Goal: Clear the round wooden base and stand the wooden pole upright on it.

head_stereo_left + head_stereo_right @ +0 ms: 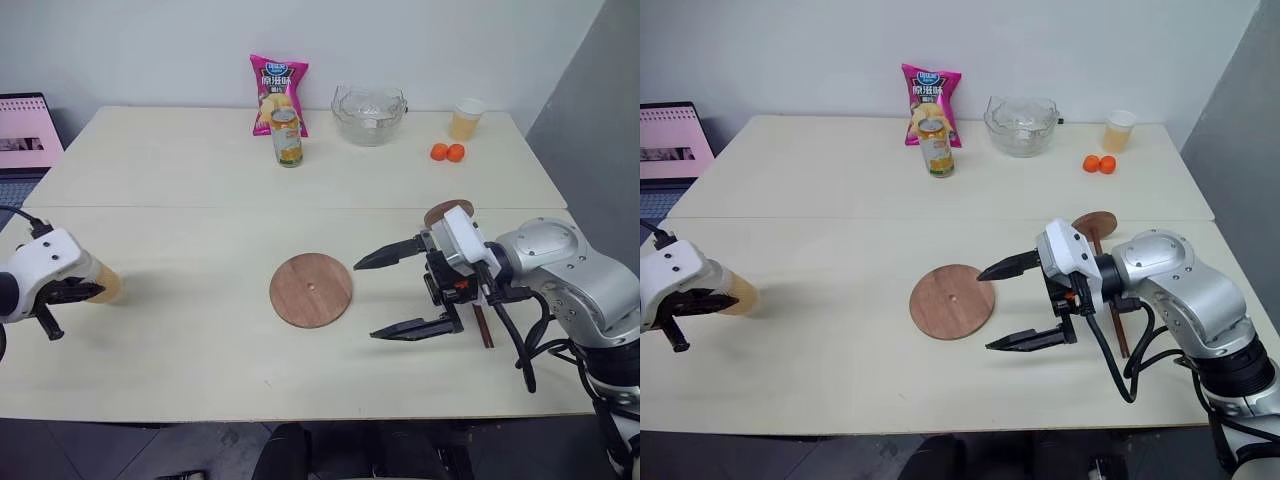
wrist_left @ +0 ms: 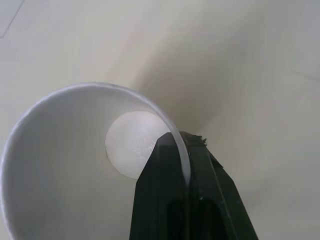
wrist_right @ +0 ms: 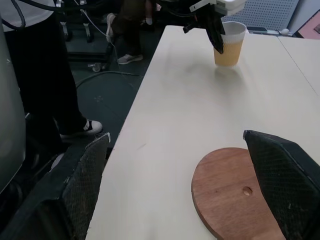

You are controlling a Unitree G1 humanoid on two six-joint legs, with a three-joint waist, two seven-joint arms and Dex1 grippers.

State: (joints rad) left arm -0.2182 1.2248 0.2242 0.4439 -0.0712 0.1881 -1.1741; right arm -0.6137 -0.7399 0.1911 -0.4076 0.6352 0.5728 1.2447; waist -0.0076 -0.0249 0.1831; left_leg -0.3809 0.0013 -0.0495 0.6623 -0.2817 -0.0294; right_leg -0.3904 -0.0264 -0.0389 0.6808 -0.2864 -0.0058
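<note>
The round wooden base [image 1: 311, 289] lies flat mid-table with nothing on it, its small centre hole showing. The wooden pole [image 1: 483, 325] lies on the table at the right, mostly behind my right arm, with its end disc [image 1: 448, 212] towards the back. My right gripper [image 1: 366, 300] is open and points left, its fingertips just right of the base [image 3: 235, 195]. At the table's left edge my left gripper [image 1: 75, 292] is shut on the rim of a tan paper cup [image 1: 103, 284]. The cup's white inside [image 2: 75, 165] looks empty.
At the back stand a pink chips bag [image 1: 278, 92], a can [image 1: 287, 138], a glass bowl [image 1: 369, 114], a tan paper cup and two oranges [image 1: 447, 152]. A laptop [image 1: 25, 135] sits far left. A person's legs [image 3: 40, 75] stand beyond the near table edge.
</note>
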